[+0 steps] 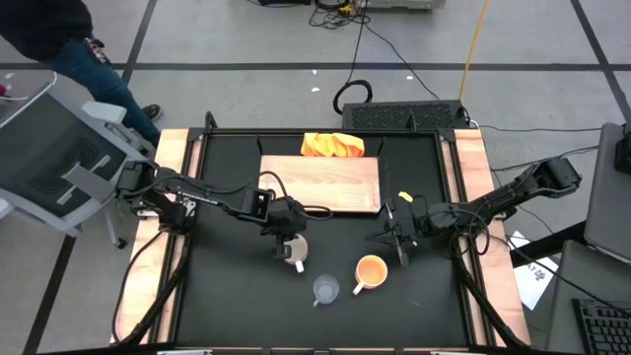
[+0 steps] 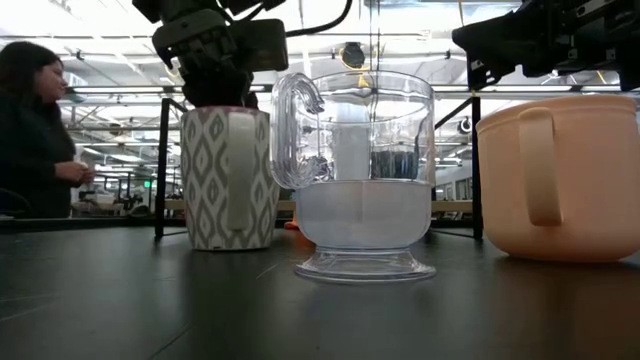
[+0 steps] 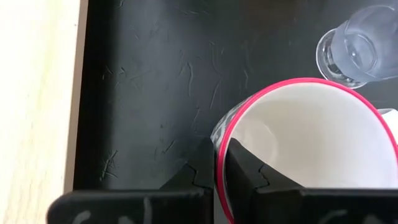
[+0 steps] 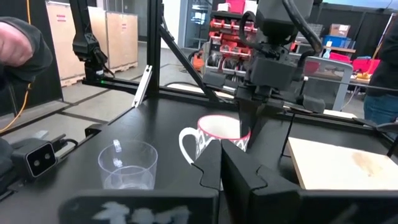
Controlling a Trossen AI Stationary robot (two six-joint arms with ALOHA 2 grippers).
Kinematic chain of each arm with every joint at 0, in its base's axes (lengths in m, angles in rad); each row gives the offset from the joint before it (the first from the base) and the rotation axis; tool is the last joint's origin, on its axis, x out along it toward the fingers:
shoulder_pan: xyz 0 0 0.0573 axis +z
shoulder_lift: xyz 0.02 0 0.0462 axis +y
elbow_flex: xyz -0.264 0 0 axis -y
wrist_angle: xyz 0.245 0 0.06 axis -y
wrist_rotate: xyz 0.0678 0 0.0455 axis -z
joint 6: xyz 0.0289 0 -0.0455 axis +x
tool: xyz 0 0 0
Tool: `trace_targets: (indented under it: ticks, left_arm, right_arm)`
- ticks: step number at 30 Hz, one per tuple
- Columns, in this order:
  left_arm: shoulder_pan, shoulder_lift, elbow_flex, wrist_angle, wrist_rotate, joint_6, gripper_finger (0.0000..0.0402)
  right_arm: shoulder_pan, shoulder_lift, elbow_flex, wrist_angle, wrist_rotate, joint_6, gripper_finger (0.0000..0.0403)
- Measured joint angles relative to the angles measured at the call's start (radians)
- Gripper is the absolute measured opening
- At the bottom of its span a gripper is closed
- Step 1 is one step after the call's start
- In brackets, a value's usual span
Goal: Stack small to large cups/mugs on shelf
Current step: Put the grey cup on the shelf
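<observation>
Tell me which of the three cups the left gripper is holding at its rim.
The white patterned mug with the pink rim: the left gripper has its fingers astride that rim. The clear glass cup and the orange mug stand free.

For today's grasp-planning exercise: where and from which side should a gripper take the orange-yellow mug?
Grip the orange-yellow mug by its rim wall, coming straight down from above. It stands upright with its mouth open upward. Choose a stretch away from the handle, which points toward the clear glass cup standing close by.
</observation>
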State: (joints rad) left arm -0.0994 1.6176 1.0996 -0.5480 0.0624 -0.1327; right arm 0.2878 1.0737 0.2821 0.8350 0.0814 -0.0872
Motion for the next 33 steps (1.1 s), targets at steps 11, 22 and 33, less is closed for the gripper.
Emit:
trace_targets:
  ticks: [11,22,33]
  left_arm:
    - [0.0,0.0,0.0,-0.004,0.0,-0.002,0.0016]
    - [-0.001,0.0,0.0,0.005,0.0,-0.009,0.0055]
    - [-0.013,-0.047,0.0,0.016,-0.015,0.004,0.0136]
  right_arm:
    - [0.0,0.0,0.0,-0.001,0.0,-0.002,0.0]
    - [0.0,0.0,0.0,-0.002,0.0,0.0,0.0]
    - [0.0,0.0,0.0,-0.002,0.0,-0.002,0.0]
